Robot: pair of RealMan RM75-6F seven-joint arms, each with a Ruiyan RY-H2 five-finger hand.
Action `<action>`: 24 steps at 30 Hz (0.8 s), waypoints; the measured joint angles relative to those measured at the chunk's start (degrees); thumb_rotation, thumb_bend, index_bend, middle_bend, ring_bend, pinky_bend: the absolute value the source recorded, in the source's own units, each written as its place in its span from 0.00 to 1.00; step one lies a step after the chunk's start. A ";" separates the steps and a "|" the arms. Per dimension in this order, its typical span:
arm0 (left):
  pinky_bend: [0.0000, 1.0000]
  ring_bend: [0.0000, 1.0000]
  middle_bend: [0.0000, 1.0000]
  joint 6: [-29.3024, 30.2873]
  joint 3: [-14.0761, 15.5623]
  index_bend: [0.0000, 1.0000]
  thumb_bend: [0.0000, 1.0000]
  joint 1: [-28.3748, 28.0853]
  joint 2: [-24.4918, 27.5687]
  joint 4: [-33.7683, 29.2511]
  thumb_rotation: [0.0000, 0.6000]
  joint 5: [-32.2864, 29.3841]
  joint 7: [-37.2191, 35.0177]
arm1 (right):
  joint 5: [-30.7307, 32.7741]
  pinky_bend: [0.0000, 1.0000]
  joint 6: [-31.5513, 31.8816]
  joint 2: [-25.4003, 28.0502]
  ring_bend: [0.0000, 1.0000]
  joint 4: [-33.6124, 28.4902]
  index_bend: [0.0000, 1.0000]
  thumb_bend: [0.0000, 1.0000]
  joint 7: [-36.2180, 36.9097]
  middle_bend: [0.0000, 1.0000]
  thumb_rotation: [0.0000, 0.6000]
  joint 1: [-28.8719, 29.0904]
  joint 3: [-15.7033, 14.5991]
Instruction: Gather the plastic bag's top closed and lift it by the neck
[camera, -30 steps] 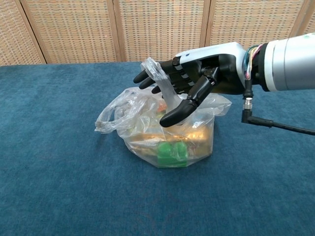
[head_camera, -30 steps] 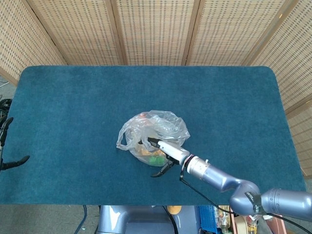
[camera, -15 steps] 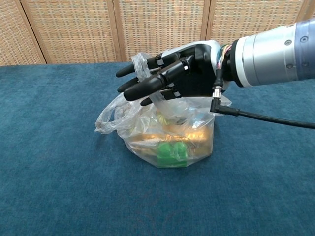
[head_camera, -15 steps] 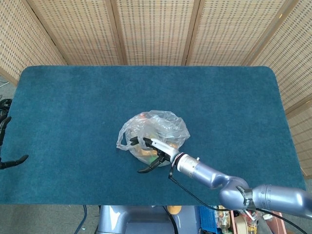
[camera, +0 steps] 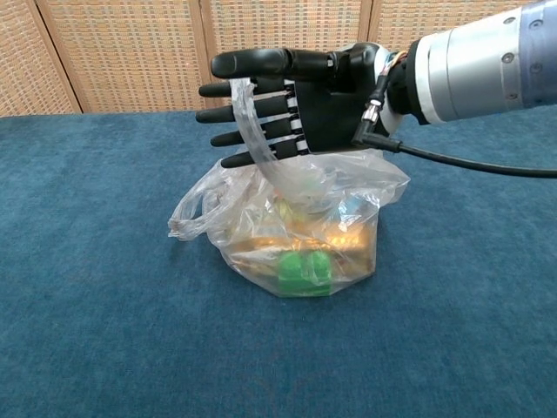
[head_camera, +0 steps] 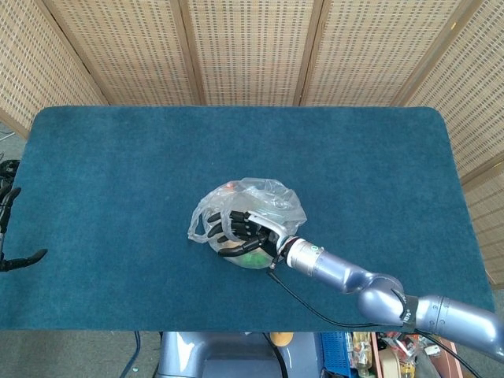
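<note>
On blue cloth (camera: 87, 348), the bag (camera: 300, 235) sits under the right hand's (camera: 296, 109) spread fingers (camera: 231, 113), one handle draped across them.

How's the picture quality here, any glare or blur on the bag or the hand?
Chest view: sharp and evenly lit; the clear plastic bag shows soft highlights and a warm glow inside, and the right hand is crisp, with a bag loop draped across its fingers. Head view: also sharp, but the bag's contents show only faintly, partly covered by the hand.

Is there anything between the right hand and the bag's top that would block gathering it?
Nothing visible. The right hand is spread flat just over the bag, one bag handle looped across its fingers. The other handle lies free on the left.
</note>
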 measured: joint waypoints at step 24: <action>0.00 0.00 0.00 -5.74 -1.69 0.04 0.17 -8.46 -4.86 7.72 1.00 5.88 1.83 | 3.92 0.35 -17.26 -1.59 0.41 1.28 0.31 0.14 -10.93 0.48 1.00 -14.67 15.06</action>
